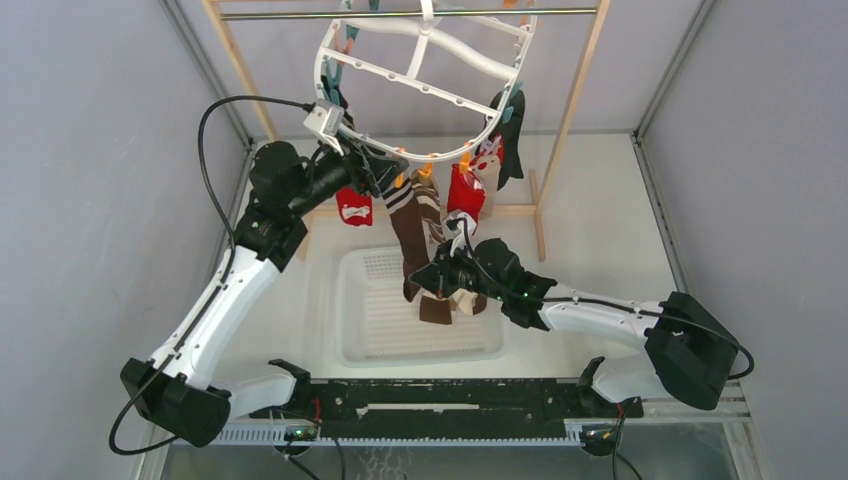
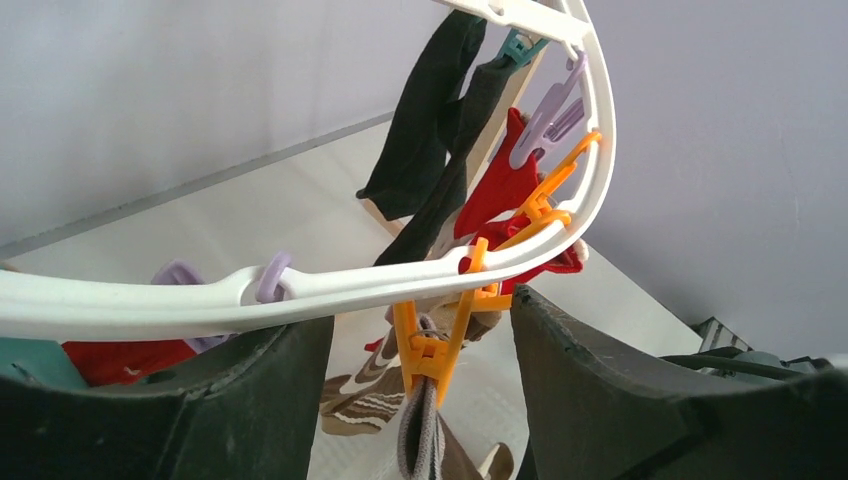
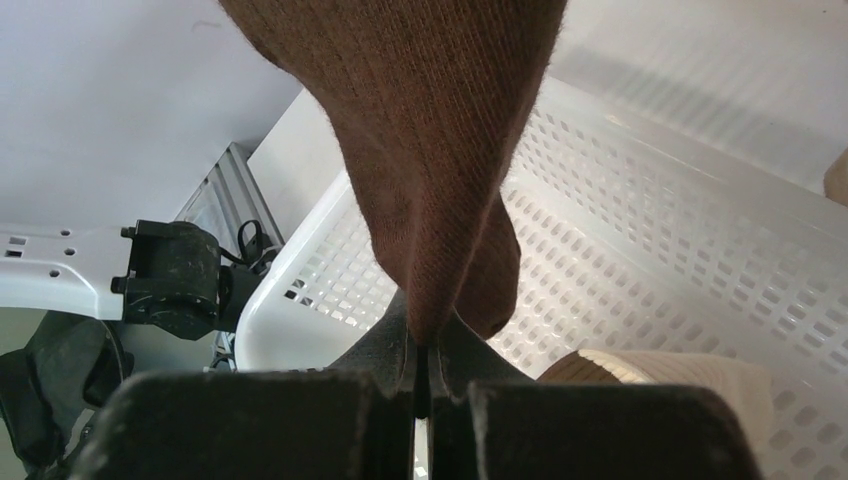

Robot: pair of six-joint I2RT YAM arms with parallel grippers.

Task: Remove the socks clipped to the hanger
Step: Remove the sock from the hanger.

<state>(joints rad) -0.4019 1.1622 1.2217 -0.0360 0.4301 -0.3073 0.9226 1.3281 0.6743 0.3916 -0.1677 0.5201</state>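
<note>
**Right arm pinching a sock, left arm parked around a clip**

You had the hanger [image 1: 424,50] hooked on the metal rod [image 1: 300,14] of the wooden rack [image 1: 577,100] at the back of the desk [image 1: 600,200], with socks dangling off its near rim.

Your left tool [image 1: 385,165] was up at that rim. Its wrist view showed an orange clip [image 2: 432,350] sitting between the spread fingers [image 2: 250,400] with a gap on either side, so the tool was open and gripping nothing. The white rim ran across just above the fingers. That clip was biting a grey-brown ribbed cuff [image 2: 418,440]. I couldn't tell from there which sock the cuff belonged to.

Your right tool [image 1: 432,272] was lower down, over the white perforated basket [image 1: 345,310]. It was clamped shut on the lower part of the brown striped sock [image 1: 405,235], and the wrist view showed brown knit pinched right between the closed fingers. The top of that sock was up at the rim, close to your left tool.

The rest were hanging too:
- A red sock with white marks [image 1: 353,207] was just beside your left arm.
- Another red sock [image 1: 463,190] and a beige sock [image 1: 490,190] were further right.
- A black sock [image 1: 510,140] was out at the right end of the rim.

A pale beige bit of sock [image 3: 690,385] also showed inside the basket, near your right tool.
</note>
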